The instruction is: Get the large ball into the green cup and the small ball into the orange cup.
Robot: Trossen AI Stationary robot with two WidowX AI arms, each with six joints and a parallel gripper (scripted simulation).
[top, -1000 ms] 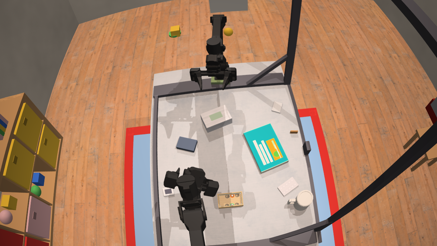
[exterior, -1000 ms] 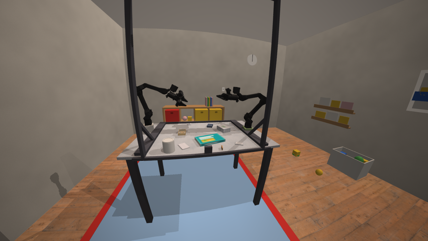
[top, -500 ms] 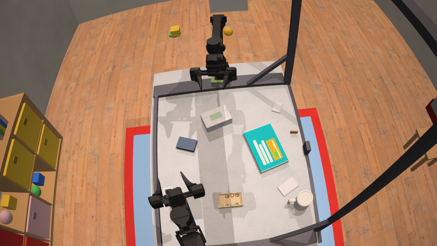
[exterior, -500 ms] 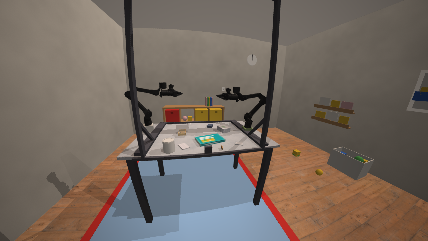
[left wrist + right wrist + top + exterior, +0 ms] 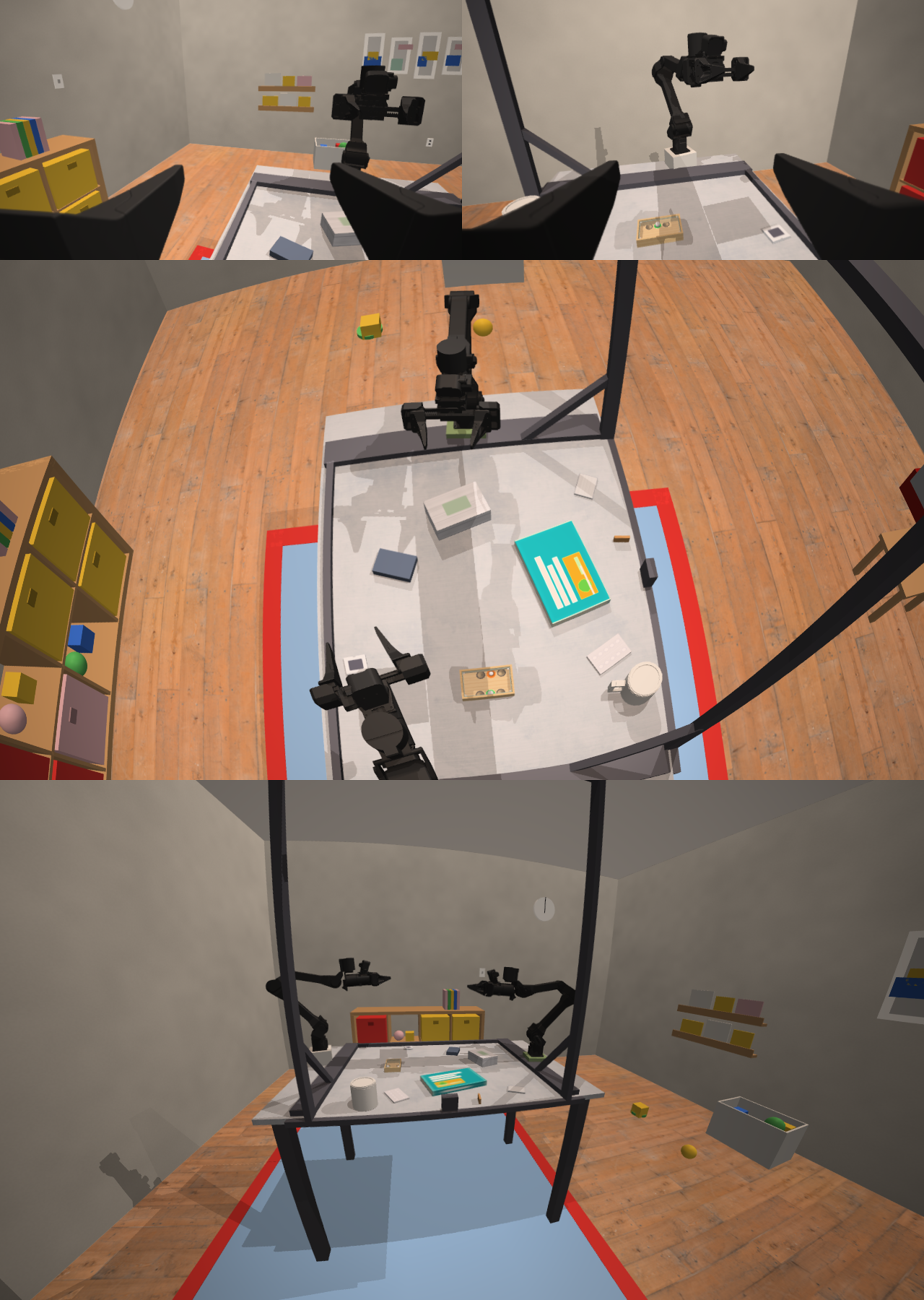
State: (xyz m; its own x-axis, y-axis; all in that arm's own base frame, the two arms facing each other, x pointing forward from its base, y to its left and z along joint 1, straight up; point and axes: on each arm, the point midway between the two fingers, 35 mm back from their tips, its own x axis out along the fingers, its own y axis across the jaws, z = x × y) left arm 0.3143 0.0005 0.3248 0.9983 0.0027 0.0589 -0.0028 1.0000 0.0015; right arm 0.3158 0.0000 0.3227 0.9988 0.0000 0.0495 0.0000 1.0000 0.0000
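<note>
The covered wooden puzzle [image 5: 486, 681] lies flat on the table near the front edge; it also shows in the right wrist view [image 5: 660, 230] and in the exterior view [image 5: 392, 1064]. A white ball sits in its green-ringed cup [image 5: 657, 224], and a pale ball sits in the orange-ringed cup [image 5: 491, 672]. My left gripper [image 5: 353, 640] is open and empty, raised high and pointing level, to the left of the puzzle; its fingers frame the left wrist view [image 5: 256, 170]. My right gripper [image 5: 450, 444] is open and empty, high over the far table edge [image 5: 696, 162].
On the table are a teal book [image 5: 560, 571], a white box [image 5: 457, 509], a dark blue pad [image 5: 394, 563], a white mug [image 5: 639, 681], a white card [image 5: 608, 653], a small black block [image 5: 647, 571] and a small framed tile [image 5: 354, 664]. Black frame posts stand at the table's corners.
</note>
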